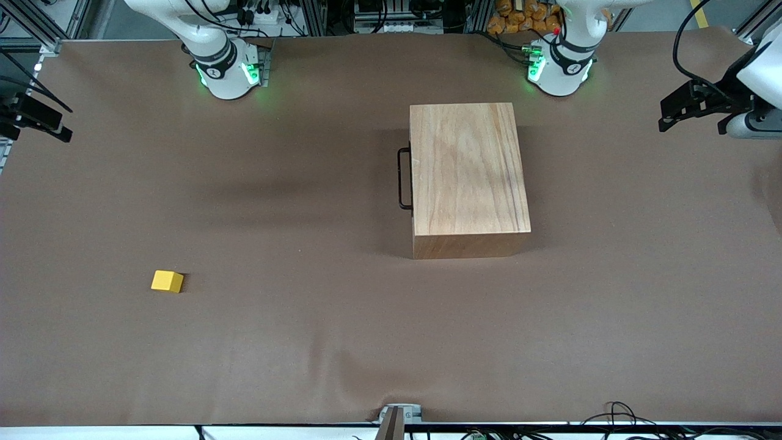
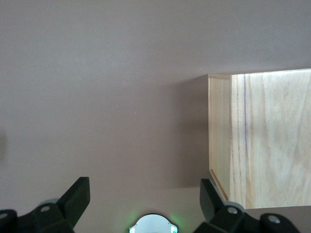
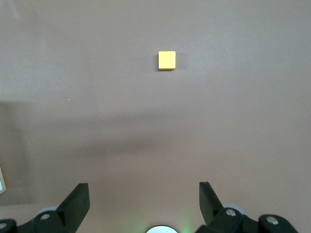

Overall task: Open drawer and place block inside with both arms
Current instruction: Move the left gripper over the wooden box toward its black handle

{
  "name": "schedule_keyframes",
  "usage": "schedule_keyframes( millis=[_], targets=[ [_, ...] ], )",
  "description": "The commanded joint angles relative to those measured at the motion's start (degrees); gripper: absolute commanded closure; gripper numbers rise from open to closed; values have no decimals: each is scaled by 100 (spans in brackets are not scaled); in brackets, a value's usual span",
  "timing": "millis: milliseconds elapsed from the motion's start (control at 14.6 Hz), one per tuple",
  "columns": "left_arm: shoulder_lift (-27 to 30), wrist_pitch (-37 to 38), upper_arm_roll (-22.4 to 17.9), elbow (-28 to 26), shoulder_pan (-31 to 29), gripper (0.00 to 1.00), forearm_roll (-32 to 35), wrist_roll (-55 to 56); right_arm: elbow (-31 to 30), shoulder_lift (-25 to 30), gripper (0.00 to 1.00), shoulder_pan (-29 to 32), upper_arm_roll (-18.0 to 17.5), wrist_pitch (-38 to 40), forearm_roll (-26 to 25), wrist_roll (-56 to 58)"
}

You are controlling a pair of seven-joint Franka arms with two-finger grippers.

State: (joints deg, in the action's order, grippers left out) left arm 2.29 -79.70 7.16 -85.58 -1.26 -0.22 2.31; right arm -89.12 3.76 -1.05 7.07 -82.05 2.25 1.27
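Drawer (image 1: 405, 177) seemingly shut in wooden box (image 1: 467, 171); block (image 1: 167, 281) on worktop (image 1: 305, 342), well apart; left end effector (image 2: 143, 196) and right end effector (image 3: 143, 196) both spread, empty, aloft.

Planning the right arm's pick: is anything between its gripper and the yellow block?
Nothing visible: bare table lies between the open right gripper and the block. The wooden box sits toward the left arm's end.
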Motion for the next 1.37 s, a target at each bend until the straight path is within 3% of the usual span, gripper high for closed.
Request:
schedule_keyframes(
  millis=[0, 343, 754, 1302],
  targets=[
    [-70, 51, 22, 147, -41, 0, 13, -117, -9, -7, 0, 17, -22, -22, -94, 84],
    [-149, 51, 31, 138, -32, 0, -30, -117, -35, -16, 0, -9, -22, 5, -94, 75],
    [-518, 16, 215, 182, 257, 0, -531, 181, -70, -95, 0, 17, -13, 13, -102, 75],
    [-1212, -265, 251, 613, 1742, 0, -514, 2543, -52, -130, 0, 17, -13, 110, -102, 66]
  ],
)
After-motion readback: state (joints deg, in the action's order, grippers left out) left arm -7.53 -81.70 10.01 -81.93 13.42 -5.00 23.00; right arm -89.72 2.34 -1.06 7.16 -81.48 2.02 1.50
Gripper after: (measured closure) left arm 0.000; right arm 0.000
